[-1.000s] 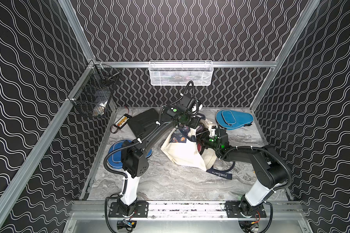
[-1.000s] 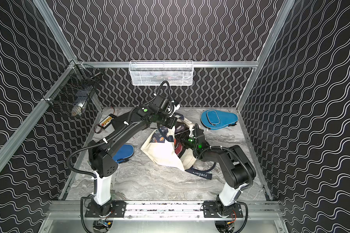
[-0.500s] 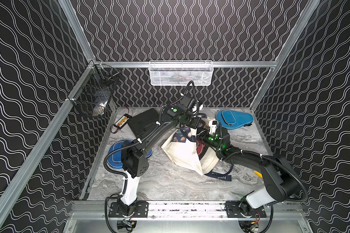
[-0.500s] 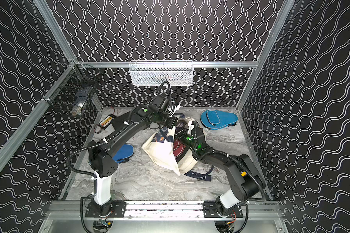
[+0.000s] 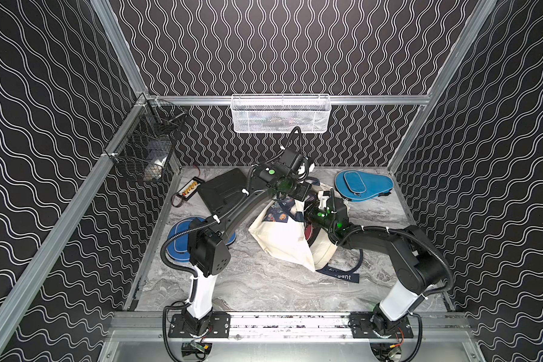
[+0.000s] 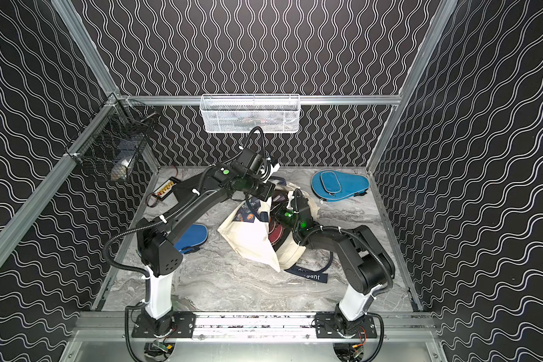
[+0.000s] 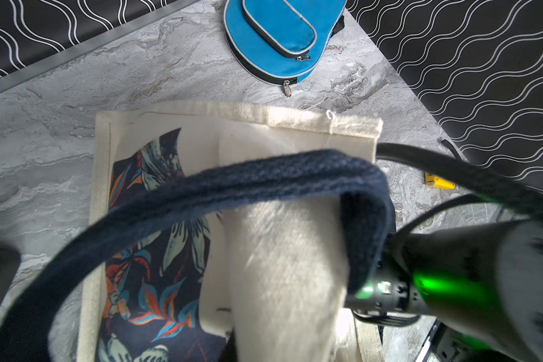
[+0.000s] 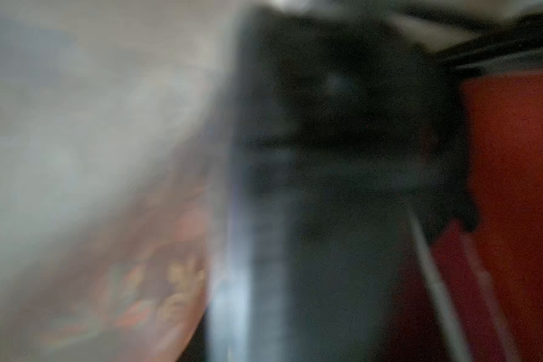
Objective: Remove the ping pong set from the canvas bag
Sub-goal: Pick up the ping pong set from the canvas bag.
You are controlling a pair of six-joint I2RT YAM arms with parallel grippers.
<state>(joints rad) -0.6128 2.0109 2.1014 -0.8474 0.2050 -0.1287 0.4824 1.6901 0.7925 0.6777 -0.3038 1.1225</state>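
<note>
The cream canvas bag (image 5: pixel 279 241) (image 6: pixel 248 238) with a floral print lies mid-table, mouth toward the right arm. My left gripper (image 5: pixel 303 195) (image 6: pixel 264 194) is shut on the bag's upper edge and holds it lifted. In the left wrist view the cloth (image 7: pixel 289 266) runs up to the jaws under the navy handle (image 7: pixel 264 181). My right gripper (image 5: pixel 311 217) (image 6: pixel 279 217) reaches into the bag's mouth, its fingers hidden by cloth. The ping pong set shows as a red paddle (image 5: pixel 310 233) (image 6: pixel 276 233) (image 8: pixel 514 188) inside. The right wrist view is too blurred to show the jaws.
A blue paddle-shaped zip case (image 5: pixel 361 185) (image 7: pixel 276 40) lies at the back right, another (image 5: pixel 177 243) at the left under the left arm. A black flat device (image 5: pixel 223 188) and a connector strip (image 5: pixel 189 189) sit back left. A navy strap (image 5: pixel 342 276) trails in front of the bag.
The right arm has shifted at the bag's mouth, its elbow dropping and then rising again, and the bag's near side moved with it. The left gripper keeps the bag's edge lifted.
</note>
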